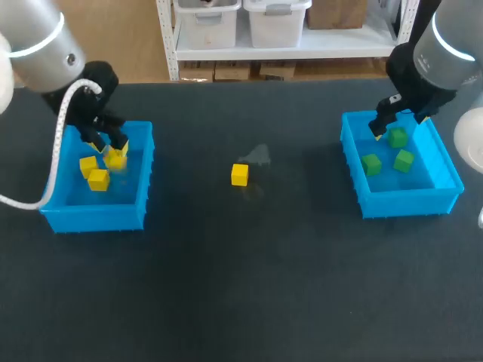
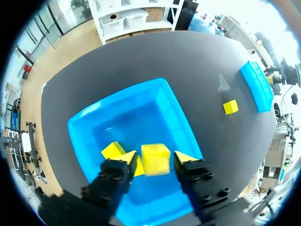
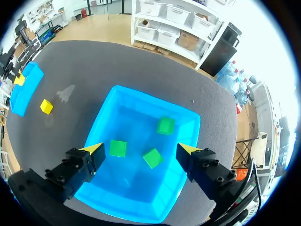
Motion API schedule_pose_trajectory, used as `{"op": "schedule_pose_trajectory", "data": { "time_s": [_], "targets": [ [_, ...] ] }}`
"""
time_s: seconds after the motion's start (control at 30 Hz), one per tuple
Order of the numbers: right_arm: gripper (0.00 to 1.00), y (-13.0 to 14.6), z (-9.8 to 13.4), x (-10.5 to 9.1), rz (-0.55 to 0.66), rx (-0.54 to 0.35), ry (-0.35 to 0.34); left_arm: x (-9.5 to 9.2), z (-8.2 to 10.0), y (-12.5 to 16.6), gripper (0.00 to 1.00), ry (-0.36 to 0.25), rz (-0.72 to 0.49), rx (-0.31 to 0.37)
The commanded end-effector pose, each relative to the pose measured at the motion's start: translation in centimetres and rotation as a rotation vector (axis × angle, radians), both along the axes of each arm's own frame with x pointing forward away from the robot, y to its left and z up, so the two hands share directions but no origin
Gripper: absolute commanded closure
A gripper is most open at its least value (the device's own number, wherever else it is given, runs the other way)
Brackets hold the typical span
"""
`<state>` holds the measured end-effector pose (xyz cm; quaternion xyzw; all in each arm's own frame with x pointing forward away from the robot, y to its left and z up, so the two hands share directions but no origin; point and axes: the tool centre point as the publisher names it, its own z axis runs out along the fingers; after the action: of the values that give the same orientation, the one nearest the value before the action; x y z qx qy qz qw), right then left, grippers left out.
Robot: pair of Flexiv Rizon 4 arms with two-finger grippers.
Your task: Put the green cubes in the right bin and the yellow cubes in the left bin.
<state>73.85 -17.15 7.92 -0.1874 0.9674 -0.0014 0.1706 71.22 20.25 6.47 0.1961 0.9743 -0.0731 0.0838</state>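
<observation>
Matte dark grey counter (image 1: 241, 302), flat, w/ a faint pale smudge just behind the lone yellow cube (image 1: 239, 174) near its middle. All places below are given from that lone cube.

Left arm (image 1: 38, 45): rounded grey casing w/ a white cable looping off it, comes in well to the left of the lone cube. Right arm (image 1: 445, 45): same rounded grey casing, well to the right.

Left bin (image 1: 94, 217): bright blue glossy plastic, rectangular, open top, well left of the lone cube. Right bin (image 1: 407, 204): same shape and plastic, well right of it.

Left gripper (image 2: 156, 157): black blocky fingers w/ yellow wedge tips, over the left bin, set narrow. A held-height yellow cube (image 2: 155, 159) sits btwn the tips w/ a thin gap on ea. side, so it is not clamped.

Right gripper (image 3: 141, 149): same build, over the right bin, spread wide, holding nothing.

3 green cubes (image 3: 165, 125) lie on the right bin's floor, apart from one another, turned at different angles. 2 more yellow cubes (image 1: 98, 179) lie in the left bin, close together. All cubes are sharp-edged and plain-faced.
</observation>
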Motion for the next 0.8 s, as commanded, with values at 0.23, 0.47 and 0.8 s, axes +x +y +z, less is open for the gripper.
{"op": "schedule_pose_trajectory", "data": {
  "time_s": [0.23, 0.47, 0.8],
  "targets": [
    [0.0, 0.0, 0.0, -0.1, -0.001, 0.0, -0.003, 0.1, 1.1, -0.7, 0.0, -0.19, -0.055, -0.039],
    [0.0, 0.0, 0.0, -0.1, -0.001, 0.0, -0.003, 1.3, 2.7, -4.4, 0.0, -0.205, -0.201, -0.048],
    [0.0, 0.0, 0.0, -0.1, -0.001, 0.0, -0.003, 2.5, 5.7, -10.3, 0.0, -0.244, -0.432, -0.066]
  ]
}}
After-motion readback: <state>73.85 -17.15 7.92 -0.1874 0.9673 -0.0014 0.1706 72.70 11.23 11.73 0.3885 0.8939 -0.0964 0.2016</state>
